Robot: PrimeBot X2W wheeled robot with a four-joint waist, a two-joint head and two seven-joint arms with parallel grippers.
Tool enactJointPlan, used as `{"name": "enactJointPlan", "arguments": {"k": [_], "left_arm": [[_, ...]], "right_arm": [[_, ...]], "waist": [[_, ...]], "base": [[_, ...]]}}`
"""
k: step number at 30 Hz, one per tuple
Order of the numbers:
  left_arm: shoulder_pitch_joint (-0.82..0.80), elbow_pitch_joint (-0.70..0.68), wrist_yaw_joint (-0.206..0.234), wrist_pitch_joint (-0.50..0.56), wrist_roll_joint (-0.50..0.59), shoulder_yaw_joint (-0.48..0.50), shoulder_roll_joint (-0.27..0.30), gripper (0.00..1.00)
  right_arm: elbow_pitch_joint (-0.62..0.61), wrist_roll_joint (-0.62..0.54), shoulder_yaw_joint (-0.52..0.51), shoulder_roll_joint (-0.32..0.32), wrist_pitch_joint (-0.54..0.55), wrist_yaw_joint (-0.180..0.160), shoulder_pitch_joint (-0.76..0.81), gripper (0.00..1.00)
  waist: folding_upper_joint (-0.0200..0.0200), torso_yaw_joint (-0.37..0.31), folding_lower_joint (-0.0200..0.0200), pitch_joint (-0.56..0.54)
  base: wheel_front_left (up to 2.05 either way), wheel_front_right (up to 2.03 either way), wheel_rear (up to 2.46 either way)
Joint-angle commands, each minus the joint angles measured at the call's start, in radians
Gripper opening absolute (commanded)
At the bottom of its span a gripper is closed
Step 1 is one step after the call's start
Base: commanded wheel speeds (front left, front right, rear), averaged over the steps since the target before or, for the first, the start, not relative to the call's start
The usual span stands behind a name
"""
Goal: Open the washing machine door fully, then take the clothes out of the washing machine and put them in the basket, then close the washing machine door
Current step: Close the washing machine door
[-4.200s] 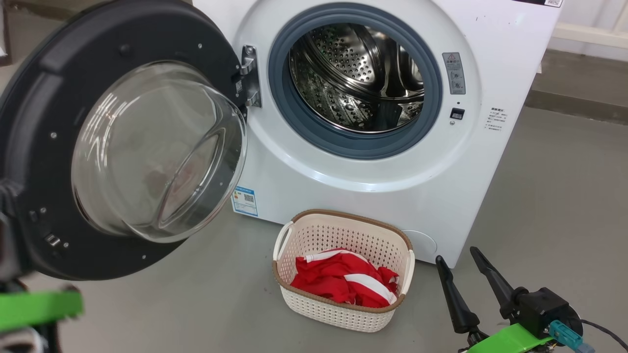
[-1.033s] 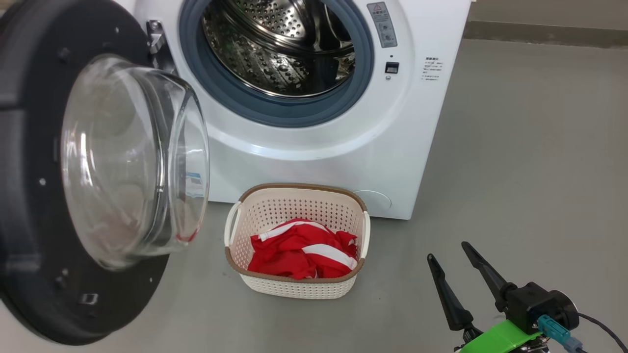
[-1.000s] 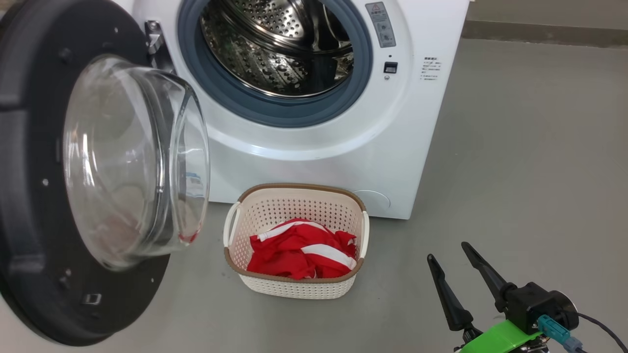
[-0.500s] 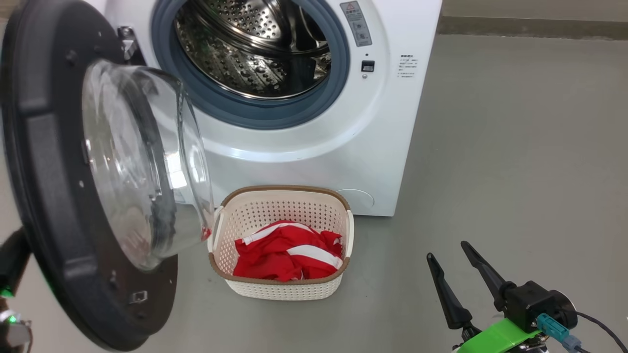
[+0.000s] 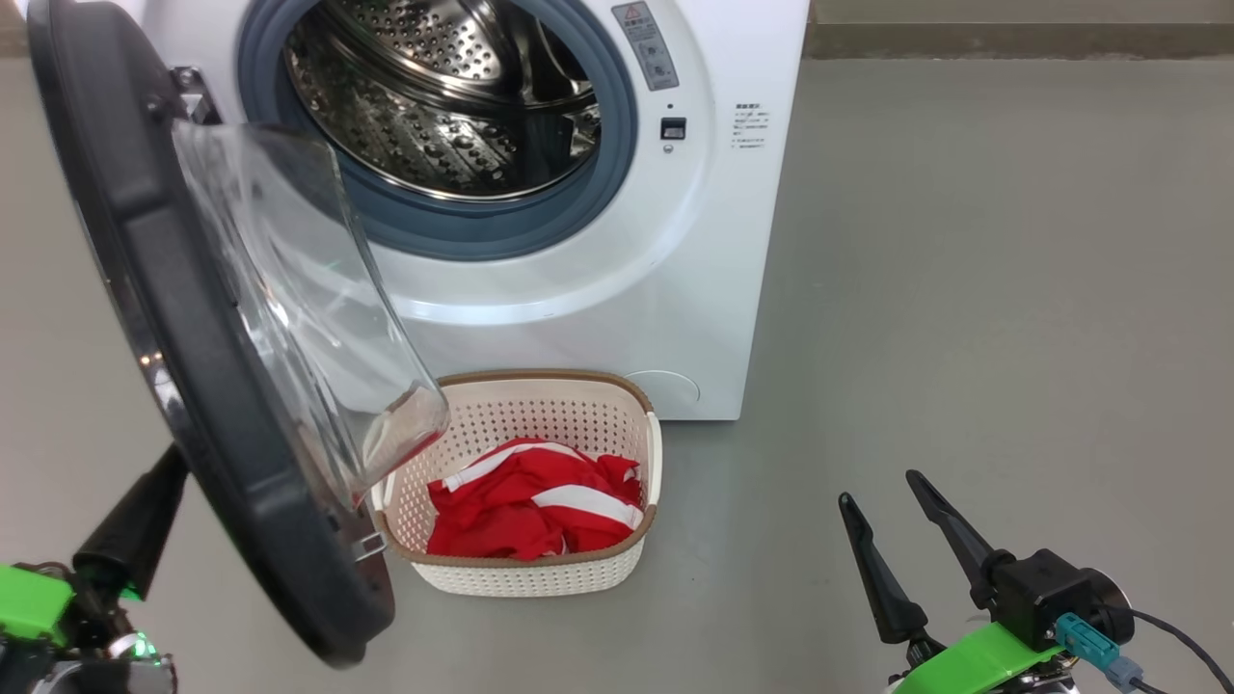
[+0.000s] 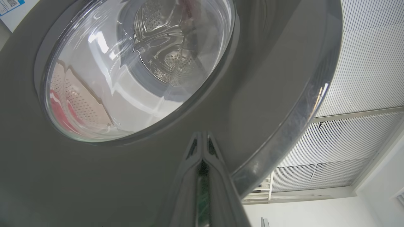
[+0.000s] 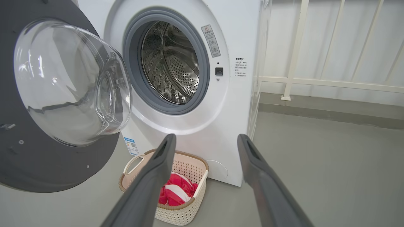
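The washing machine (image 5: 675,289) stands with its steel drum (image 5: 434,96) bare inside. The washing machine door (image 5: 193,386) hangs half open on the left, seen almost edge-on, its glass bowl (image 5: 289,289) reaching over the basket's left end. My left gripper (image 6: 202,136) is shut, its tips resting against the door's (image 6: 94,176) glossy outer face below the glass; its dark finger (image 5: 135,520) shows behind the door. Red-and-white clothes (image 5: 530,501) lie in the basket (image 5: 521,573) on the floor before the machine. My right gripper (image 5: 877,487) stands open over the floor, right of the basket (image 7: 180,211).
Grey floor (image 5: 964,289) spreads to the right of the machine. A white railing (image 7: 293,63) runs along the wall behind and to the right. A blue label (image 7: 131,145) sits low on the machine's front.
The door has swung towards the machine, from facing me to nearly edge-on, and my left gripper has come into view behind it. The camera has shifted too. My right gripper has moved a little.
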Motion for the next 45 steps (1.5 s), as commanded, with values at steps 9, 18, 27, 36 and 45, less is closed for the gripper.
{"name": "enactJointPlan", "arguments": {"k": [9, 18, 27, 36, 45], "left_arm": [[0.024, -0.053, -0.004, -0.08, -0.074, -0.069, 0.016, 0.0], [0.033, -0.054, -0.012, -0.131, -0.106, -0.111, 0.016, 0.0], [0.043, -0.059, -0.035, -0.208, -0.115, -0.108, 0.016, 1.0], [0.097, -0.093, -0.173, -0.413, 0.127, -0.097, 0.057, 1.0], [0.195, -0.024, -0.32, -0.829, 0.798, -0.29, 0.171, 1.0]], "right_arm": [[-0.022, 0.002, 0.019, 0.0, -0.006, 0.006, -0.031, 1.0], [-0.019, 0.002, 0.023, 0.001, -0.006, 0.006, -0.028, 1.0], [-0.018, 0.008, 0.017, 0.002, -0.006, 0.006, -0.023, 1.0], [-0.019, 0.019, 0.004, 0.005, -0.006, 0.006, -0.015, 1.0], [-0.02, 0.015, 0.009, 0.007, -0.006, 0.006, -0.017, 1.0]], "waist": [[0.0, -0.03, 0.0, -0.004], [0.0, -0.042, 0.0, -0.008], [0.0, -0.04, 0.0, -0.015], [0.0, -0.018, 0.0, -0.015], [0.0, -0.007, 0.0, -0.019]], "base": [[0.0, 0.0, 0.0], [0.0, 0.0, 0.0], [0.0, 0.0, 0.0], [0.0, 0.0, 0.0], [0.0, 0.0, 0.0]]}}
